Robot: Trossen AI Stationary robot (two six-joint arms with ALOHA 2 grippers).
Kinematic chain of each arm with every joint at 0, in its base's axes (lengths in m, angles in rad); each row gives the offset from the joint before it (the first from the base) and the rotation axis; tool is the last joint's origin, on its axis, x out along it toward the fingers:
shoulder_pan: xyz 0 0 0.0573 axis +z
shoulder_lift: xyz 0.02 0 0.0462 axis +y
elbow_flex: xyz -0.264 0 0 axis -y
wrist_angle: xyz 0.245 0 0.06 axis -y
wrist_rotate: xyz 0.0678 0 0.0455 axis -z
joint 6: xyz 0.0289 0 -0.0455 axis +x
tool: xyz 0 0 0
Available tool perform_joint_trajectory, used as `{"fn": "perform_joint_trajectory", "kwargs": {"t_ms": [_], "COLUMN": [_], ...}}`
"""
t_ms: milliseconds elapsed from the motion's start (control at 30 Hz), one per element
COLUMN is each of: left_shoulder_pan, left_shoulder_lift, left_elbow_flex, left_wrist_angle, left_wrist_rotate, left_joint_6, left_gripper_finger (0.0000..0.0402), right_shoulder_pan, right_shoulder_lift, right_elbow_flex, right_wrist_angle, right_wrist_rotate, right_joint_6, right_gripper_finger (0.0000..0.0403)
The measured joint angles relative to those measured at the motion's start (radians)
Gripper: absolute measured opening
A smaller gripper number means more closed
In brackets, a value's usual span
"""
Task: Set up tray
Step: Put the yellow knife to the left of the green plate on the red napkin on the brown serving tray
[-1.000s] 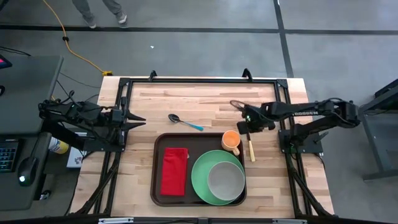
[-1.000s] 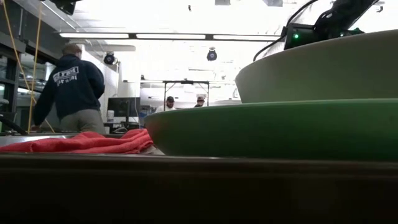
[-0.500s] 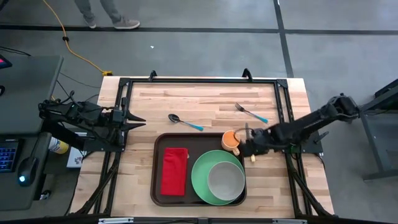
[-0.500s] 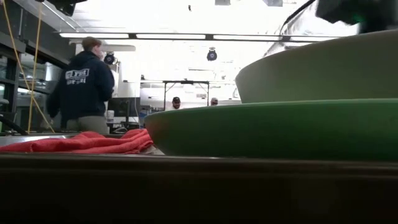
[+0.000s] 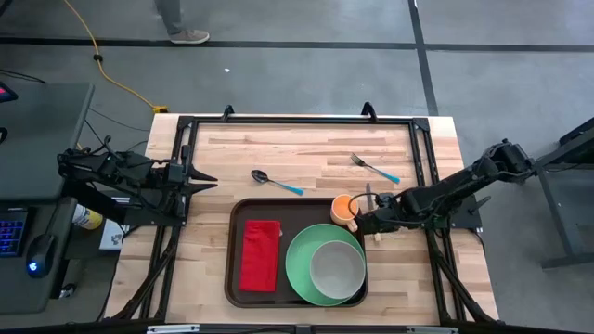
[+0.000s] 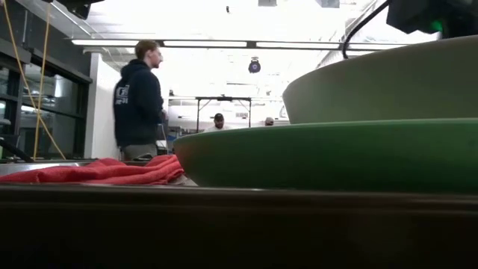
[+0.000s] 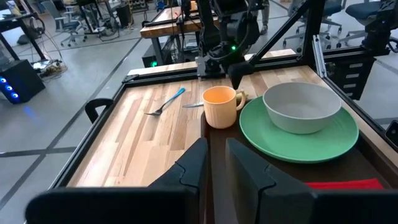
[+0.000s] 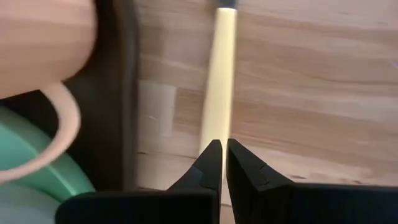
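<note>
Right wrist view: the right gripper [image 8: 220,149] has moved sideways from above the fork to hover low over the pale knife handle [image 8: 219,81], its fingers pressed together on nothing, though contact is hard to judge. Just beside it the orange mug [image 5: 344,210] sits on the tray [image 5: 235,260], near the table's front edge with napkin [image 5: 260,254], plate [image 5: 302,264] and bowl [image 5: 337,267]. The left gripper [image 5: 206,176] waits narrowly parted well apart, so the knife seems next.

A blue-handled spoon [image 5: 276,182] and fork [image 5: 374,168] lay apart on the wooden tabletop [image 5: 306,148]; a person [image 6: 140,101] stood behind.
</note>
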Motion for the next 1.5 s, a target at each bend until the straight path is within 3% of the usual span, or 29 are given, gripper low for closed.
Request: {"fn": "perform_joint_trajectory", "kwargs": {"t_ms": [167, 500, 667, 1000, 1500], "left_shoulder_pan": [0.0, 0.0, 0.0, 0.0, 0.0], "left_shoulder_lift": [0.0, 0.0, 0.0, 0.0, 0.0], "left_elbow_flex": [0.0, 0.0, 0.0, 0.0, 0.0], "left_wrist_angle": [0.0, 0.001, 0.001, 0.001, 0.001], "left_wrist_rotate": [0.0, 0.001, 0.001, 0.002, 0.003], "left_joint_6": [0.0, -0.001, -0.003, -0.015, -0.023], "left_gripper_finger": [0.0088, 0.0088, 0.0088, 0.0088, 0.0088], "right_shoulder_pan": [-0.034, -0.059, -0.073, -0.085, -0.084], "right_shoulder_lift": [0.041, 0.057, 0.057, 0.054, 0.055], "right_elbow_flex": [0.0, 0.0, -0.017, -0.113, -0.115], "right_wrist_angle": [0.023, 0.025, 0.038, 0.174, 0.175], "right_wrist_rotate": [0.004, 0.054, 0.062, 0.024, 0.0], "right_joint_6": [-0.053, -0.059, -0.074, -0.049, -0.078], "right_gripper_finger": [0.0028, 0.0158, 0.0199, 0.0198, 0.0185]}}
